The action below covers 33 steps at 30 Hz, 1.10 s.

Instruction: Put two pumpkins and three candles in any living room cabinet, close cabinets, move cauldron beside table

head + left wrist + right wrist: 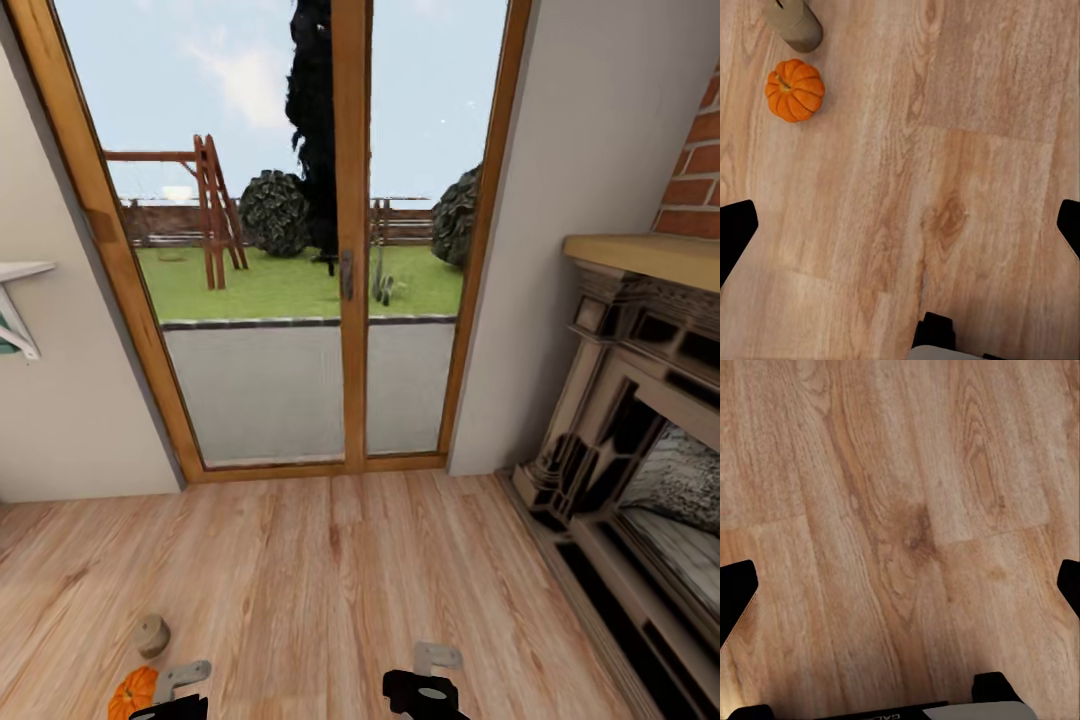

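With both pincers spread and empty, lower the left pincer [900, 225] squarely over the pumpkin [794, 90] at upper left, clear of the candle [795, 22].

We note a wooden-framed glass door [350, 240] ahead, giving onto a lawn [280, 285] with a swing frame [215, 210] and round shrubs [273, 212]. Plank floor [330, 580] below. An ornate fireplace [640, 470] stands right, under a brick wall [695, 170]. White shelf bracket [18, 305] left.
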Tool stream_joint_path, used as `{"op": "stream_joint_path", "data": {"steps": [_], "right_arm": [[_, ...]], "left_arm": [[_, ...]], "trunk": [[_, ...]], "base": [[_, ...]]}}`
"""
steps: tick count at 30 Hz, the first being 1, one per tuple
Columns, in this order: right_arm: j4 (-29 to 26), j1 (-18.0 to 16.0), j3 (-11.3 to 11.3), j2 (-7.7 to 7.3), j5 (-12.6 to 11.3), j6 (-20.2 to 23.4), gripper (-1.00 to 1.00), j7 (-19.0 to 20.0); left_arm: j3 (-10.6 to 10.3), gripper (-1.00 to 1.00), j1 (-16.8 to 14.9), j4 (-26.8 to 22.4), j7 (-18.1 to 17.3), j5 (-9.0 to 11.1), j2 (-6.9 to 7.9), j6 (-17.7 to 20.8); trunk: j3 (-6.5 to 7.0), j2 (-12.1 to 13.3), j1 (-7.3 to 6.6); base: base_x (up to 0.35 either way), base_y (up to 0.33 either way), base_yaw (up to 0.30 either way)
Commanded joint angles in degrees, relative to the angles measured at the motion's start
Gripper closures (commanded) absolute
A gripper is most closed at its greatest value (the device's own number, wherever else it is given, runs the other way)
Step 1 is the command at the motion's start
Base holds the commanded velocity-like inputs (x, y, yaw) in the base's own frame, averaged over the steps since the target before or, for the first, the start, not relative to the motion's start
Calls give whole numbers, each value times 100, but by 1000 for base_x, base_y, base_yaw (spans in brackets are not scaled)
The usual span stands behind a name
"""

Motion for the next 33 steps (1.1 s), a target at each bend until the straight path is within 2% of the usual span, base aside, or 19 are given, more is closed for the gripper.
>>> {"op": "stream_joint_path", "data": {"steps": [1, 20, 25, 33], "right_arm": [[0, 0, 0, 0, 0, 0, -100, 0], [0, 0, 1, 1, 1, 0, -100, 0], [0, 0, 1, 1, 0, 0, -100, 0], [0, 0, 1, 8, 8, 0, -100, 0]], "left_arm": [[0, -100, 0, 0, 0, 0, 0, 0], [0, -100, -2, 0, -3, 0, 6, 0], [-2, -100, -1, 0, -1, 0, 6, 0], [-7, -100, 1, 0, -1, 0, 2, 0]], "trunk": [[0, 0, 0], [0, 0, 0], [0, 0, 0], [0, 0, 0]], "base": [[315, 5, 40], [306, 54, 114], [215, 164, 218], [72, 18, 59]]}}
